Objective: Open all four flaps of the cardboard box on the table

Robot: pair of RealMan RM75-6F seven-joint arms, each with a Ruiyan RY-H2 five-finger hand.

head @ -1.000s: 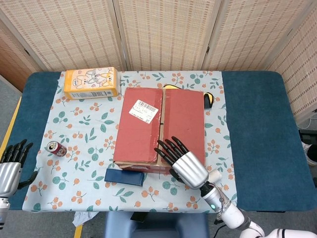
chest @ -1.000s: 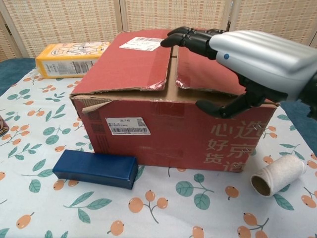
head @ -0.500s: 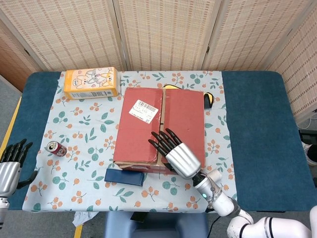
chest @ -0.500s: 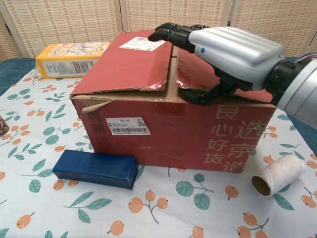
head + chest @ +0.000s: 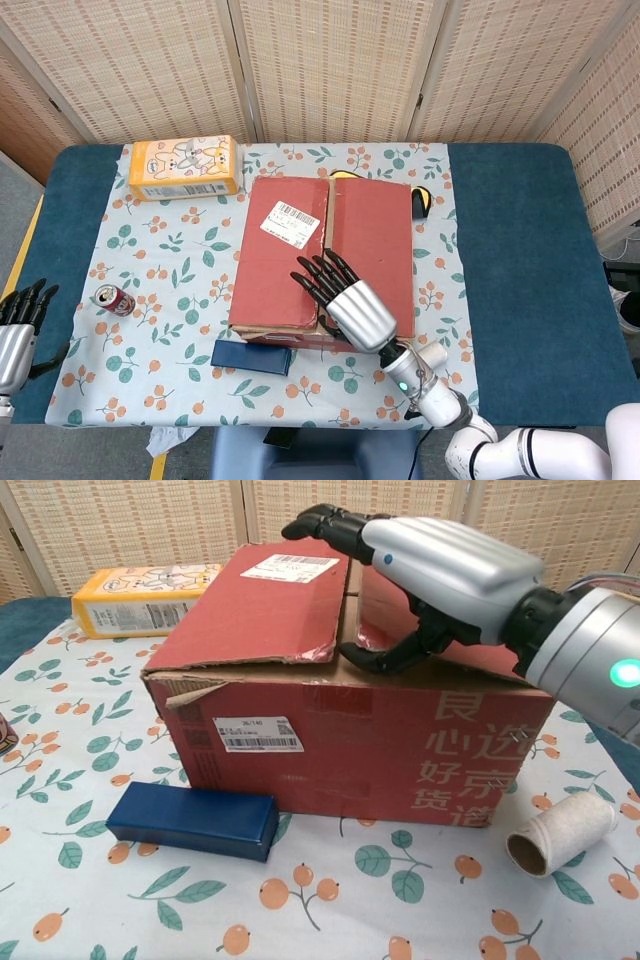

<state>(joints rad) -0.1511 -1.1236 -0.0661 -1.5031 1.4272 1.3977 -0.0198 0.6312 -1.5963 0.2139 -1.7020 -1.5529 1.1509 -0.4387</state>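
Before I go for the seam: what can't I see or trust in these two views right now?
- Seam between the flaps under the right hand: covered by the hand in the head view.
- Whether the fingers touch the cardboard box: unclear in the chest view.
- Left hand: cut off by the head view's left edge.
- Yellow object behind the box: mostly hidden by it.

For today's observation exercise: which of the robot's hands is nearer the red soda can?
Left. The left hand sits at the table's left edge, beside the red soda can; the right hand hovers over the cardboard box.
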